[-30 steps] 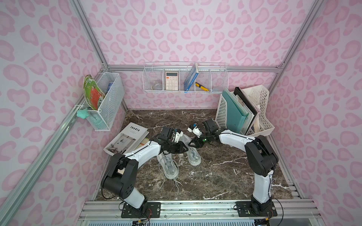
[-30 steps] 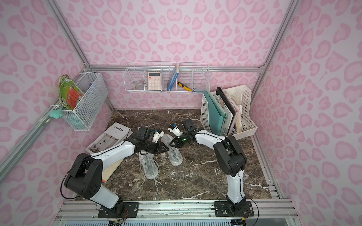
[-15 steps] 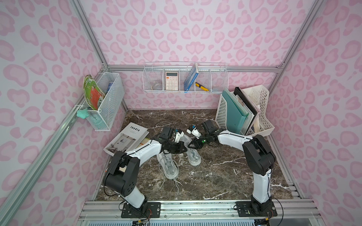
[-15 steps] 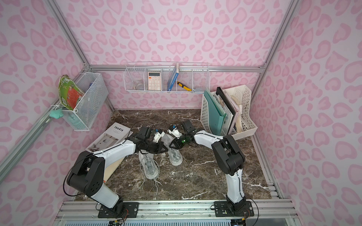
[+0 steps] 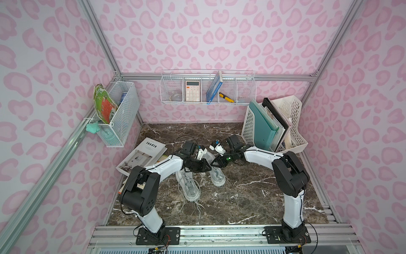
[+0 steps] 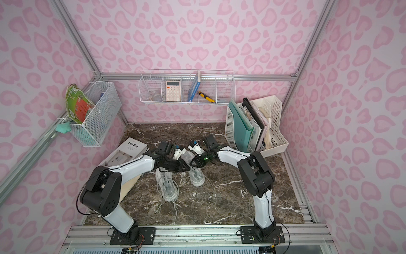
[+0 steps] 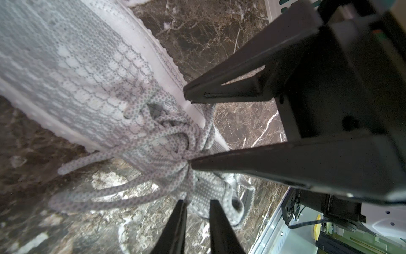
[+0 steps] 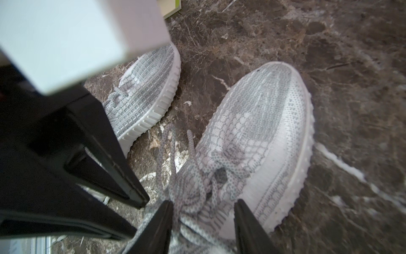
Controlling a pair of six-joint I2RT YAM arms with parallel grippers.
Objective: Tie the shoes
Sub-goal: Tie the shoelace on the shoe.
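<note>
Two light grey knit shoes stand side by side on the marble table: the nearer shoe (image 5: 190,187) (image 6: 168,188) with loose laces trailing forward, and the farther shoe (image 5: 217,177) (image 6: 197,176). Both grippers meet over the farther shoe's laces (image 7: 153,140). My left gripper (image 7: 197,201) (image 5: 206,168) is open by a narrow gap, its tips at the tongue beside the lace bundle. My right gripper (image 8: 203,203) (image 5: 214,163) stands open wide astride the laces. One of its fingers (image 7: 219,162) presses into the bundle and its other finger is over the knit upper beside the laces. Neither gripper holds a lace.
A closed magazine (image 5: 142,158) lies left of the shoes, under my left arm. A white file rack (image 5: 274,125) with folders stands at the back right. Wire baskets hang on the back wall (image 5: 207,88) and the left wall (image 5: 116,114).
Both arms stay over the farther shoe. The right gripper has edged slightly towards the left one.
</note>
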